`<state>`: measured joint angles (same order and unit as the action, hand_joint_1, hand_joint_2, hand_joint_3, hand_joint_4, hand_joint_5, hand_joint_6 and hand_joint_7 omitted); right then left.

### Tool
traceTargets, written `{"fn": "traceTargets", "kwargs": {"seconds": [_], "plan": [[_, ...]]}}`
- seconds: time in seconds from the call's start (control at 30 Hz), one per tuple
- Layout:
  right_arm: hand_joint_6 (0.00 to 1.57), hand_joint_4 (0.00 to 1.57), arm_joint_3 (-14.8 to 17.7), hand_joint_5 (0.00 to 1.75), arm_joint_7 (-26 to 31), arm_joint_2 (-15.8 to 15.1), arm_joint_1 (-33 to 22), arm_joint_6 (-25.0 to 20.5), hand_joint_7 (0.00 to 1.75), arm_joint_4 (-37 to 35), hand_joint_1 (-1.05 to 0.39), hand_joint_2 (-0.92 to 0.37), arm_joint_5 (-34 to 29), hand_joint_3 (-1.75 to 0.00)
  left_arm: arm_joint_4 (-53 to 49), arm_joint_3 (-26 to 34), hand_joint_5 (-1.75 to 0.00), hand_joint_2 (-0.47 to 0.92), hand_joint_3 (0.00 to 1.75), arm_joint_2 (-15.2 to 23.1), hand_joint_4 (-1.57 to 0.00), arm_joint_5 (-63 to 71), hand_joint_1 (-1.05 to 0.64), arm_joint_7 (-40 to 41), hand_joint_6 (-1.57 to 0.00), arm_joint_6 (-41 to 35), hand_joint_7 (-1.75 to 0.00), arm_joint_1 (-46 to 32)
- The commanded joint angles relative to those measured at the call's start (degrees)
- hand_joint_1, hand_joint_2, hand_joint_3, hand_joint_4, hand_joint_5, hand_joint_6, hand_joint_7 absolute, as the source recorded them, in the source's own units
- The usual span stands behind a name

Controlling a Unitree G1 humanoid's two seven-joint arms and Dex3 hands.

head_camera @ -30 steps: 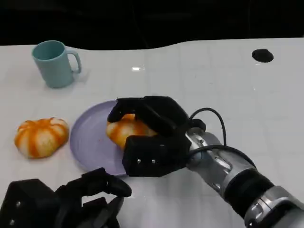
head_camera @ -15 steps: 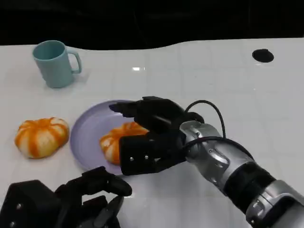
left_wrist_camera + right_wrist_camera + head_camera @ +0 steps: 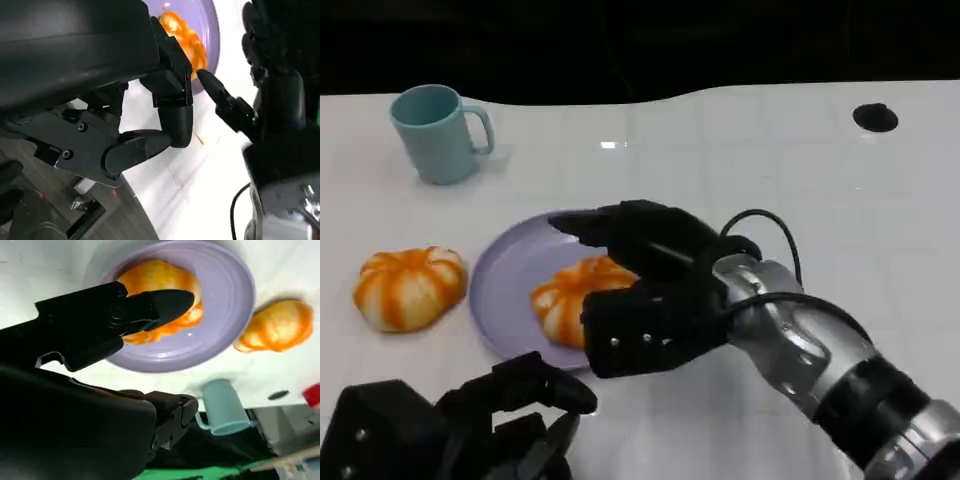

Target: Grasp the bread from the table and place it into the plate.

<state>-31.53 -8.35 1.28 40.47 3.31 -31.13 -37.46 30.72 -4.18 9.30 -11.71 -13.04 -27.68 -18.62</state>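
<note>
Bread on plate: an orange-and-white striped bread (image 3: 572, 298) lies on the purple plate (image 3: 505, 280), in the plate's right half toward the near rim; the right wrist view (image 3: 160, 300) shows it resting flat on the plate's inner surface.
Right hand: the right hand (image 3: 645, 290) hangs over and just to the right of that bread, fingers spread apart and holding nothing; the fingers (image 3: 610, 225) reach out above the bread's far side, and a gap shows between them and the crust.
Direction that matters: the bread lies to the left of and under the right hand's palm, so, as I judge it, a clean withdrawal goes up and to the right, away from the plate's rim.
Long axis: the bread is roundish; any long axis runs roughly left to right along the desk, though the hand hides part of it.
Second bread: another striped bread (image 3: 408, 287) sits on the desk left of the plate, close to its rim but not on it.
Left hand: the left hand (image 3: 470, 425) rests at the desk's near-left edge, fingers loosely curled around nothing; it is the nearer hand to the second bread.
Mug: a teal mug (image 3: 438, 133) stands toward the far-left corner, well apart from the plate.
Progress: one bread appears placed.
</note>
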Motion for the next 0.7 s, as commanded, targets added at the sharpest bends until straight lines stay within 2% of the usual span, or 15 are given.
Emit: {"fn": "traceTargets", "kwargs": {"seconds": [0.03,0.13,0.17,0.27,0.47,0.53,0.57,0.6,0.67,0.7], "plan": [[0.12,0.02,1.19,0.21,-2.01,-4.62,-4.54,0.57,0.0,8.64,-0.81,-0.92,1.04,-0.24,-0.2,0.32,-1.75,0.74,0.81,0.16,-0.66,-0.06,-0.28,0.3,-0.6,0.15,-1.33,-0.28],[0.13,0.02,1.41,0.24,-2.74,-5.75,-6.1,0.43,0.01,11.65,-0.79,-0.92,1.57,-0.22,-0.21,0.25,-1.75,0.74,0.82,0.17,-0.67,0.1,-0.27,0.32,-0.61,0.32,-1.32,-0.31],[0.13,0.02,2.14,0.24,-2.31,-6.56,-7.63,1.78,0.01,13.34,-0.79,-0.92,2.59,-0.22,-0.34,0.32,-1.75,0.74,0.82,0.24,-0.67,0.1,-0.27,0.26,-0.61,0.33,-1.32,-0.28],[0.27,0.06,3.95,0.58,0.65,-8.61,-11.97,6.72,0.07,16.52,-0.69,-0.92,4.55,-0.14,-0.61,0.63,-1.75,0.73,0.82,0.11,-0.68,-0.3,-0.28,0.22,-0.61,0.0,-1.32,-0.07],[0.49,0.29,6.4,0.78,5.97,-9.5,-17.37,12.86,0.17,18.75,-0.58,-0.92,5.75,-0.11,-1.09,0.72,-1.75,0.74,0.82,0.11,-0.72,-0.35,-0.28,0.13,-0.62,-0.01,-1.32,0.3],[0.58,0.38,7.36,1.02,7.64,-9.62,-18.97,14.9,0.27,19.24,-0.52,-0.92,6.41,-0.11,-1.33,0.44,-1.75,0.74,0.81,0.29,-0.72,0.28,-0.29,0.19,-0.62,0.54,-1.32,0.33],[0.6,0.4,7.95,1.09,8.67,-9.71,-19.85,16.42,0.31,19.3,-0.5,-0.92,6.95,-0.11,-1.54,0.38,-1.75,0.75,0.81,0.3,-0.72,0.38,-0.29,0.1,-0.62,0.94,-1.32,0.36],[0.61,0.44,8.48,1.2,9.25,-9.7,-20.59,17.4,0.44,19.46,-0.47,-0.92,7.46,-0.13,-1.66,0.35,-1.75,0.75,0.81,0.29,-0.72,0.44,-0.29,0.07,-0.62,1.17,-1.32,0.38],[0.59,0.48,9.53,1.29,10.07,-9.67,-22.19,18.8,0.62,20.26,-0.44,-0.92,8.48,-0.15,-1.69,0.27,-1.75,0.75,0.81,0.23,-0.72,0.55,-0.29,0.23,-0.62,1.29,-1.32,0.42],[0.6,0.52,10.01,1.35,10.19,-9.65,-22.98,19.09,0.76,20.94,-0.4,-0.89,8.92,-0.24,-1.6,0.27,-1.75,0.75,0.81,0.18,-0.72,0.56,-0.29,0.4,-0.62,1.07,-1.32,0.44]]}}
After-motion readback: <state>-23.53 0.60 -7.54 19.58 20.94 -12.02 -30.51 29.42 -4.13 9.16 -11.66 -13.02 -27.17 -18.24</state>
